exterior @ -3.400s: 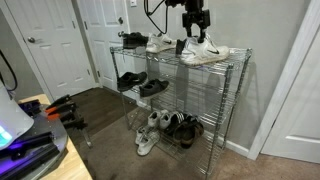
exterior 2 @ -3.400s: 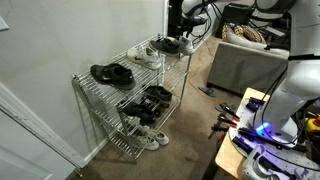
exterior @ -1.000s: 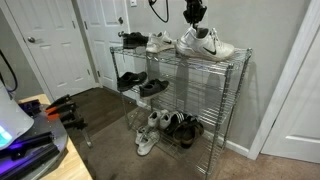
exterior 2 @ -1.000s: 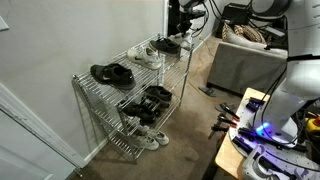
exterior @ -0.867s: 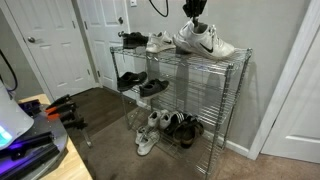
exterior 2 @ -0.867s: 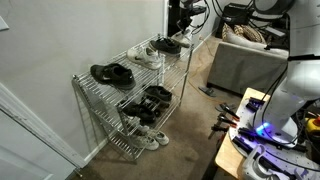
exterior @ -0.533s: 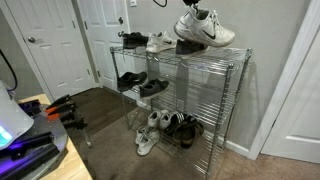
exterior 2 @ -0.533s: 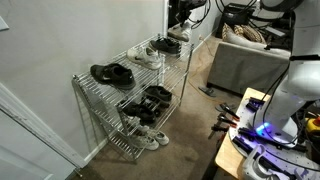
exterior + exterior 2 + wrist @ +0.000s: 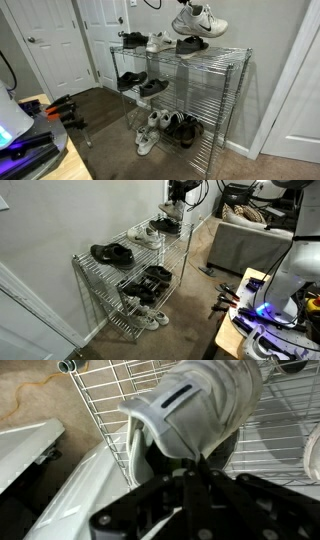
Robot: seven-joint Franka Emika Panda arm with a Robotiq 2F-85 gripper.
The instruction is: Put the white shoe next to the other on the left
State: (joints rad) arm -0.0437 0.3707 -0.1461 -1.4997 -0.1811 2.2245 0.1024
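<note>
The white shoe (image 9: 201,20) hangs in the air above the right end of the wire rack's top shelf (image 9: 215,58), toe tilted down to the right. My gripper (image 9: 193,461) is shut on the rim of its heel opening, and the white heel (image 9: 190,408) fills the wrist view. In an exterior view the gripper (image 9: 192,5) sits at the frame's top edge. The other white shoe (image 9: 158,42) rests on the top shelf to the left, also seen as the other white shoe (image 9: 148,235). A dark shoe (image 9: 192,44) lies on the shelf directly below the held one.
A dark grey shoe (image 9: 132,39) lies at the shelf's far left end. Black shoes (image 9: 140,84) sit at the left of the middle shelf, and small sneakers (image 9: 152,130) and dark shoes sit at the bottom. The wall stands behind the rack, with doors (image 9: 50,45) to its left. A couch (image 9: 245,240) is nearby.
The white shoe has risen off the top shelf, carried upward by the shut gripper, and now hangs clear above the dark shoe.
</note>
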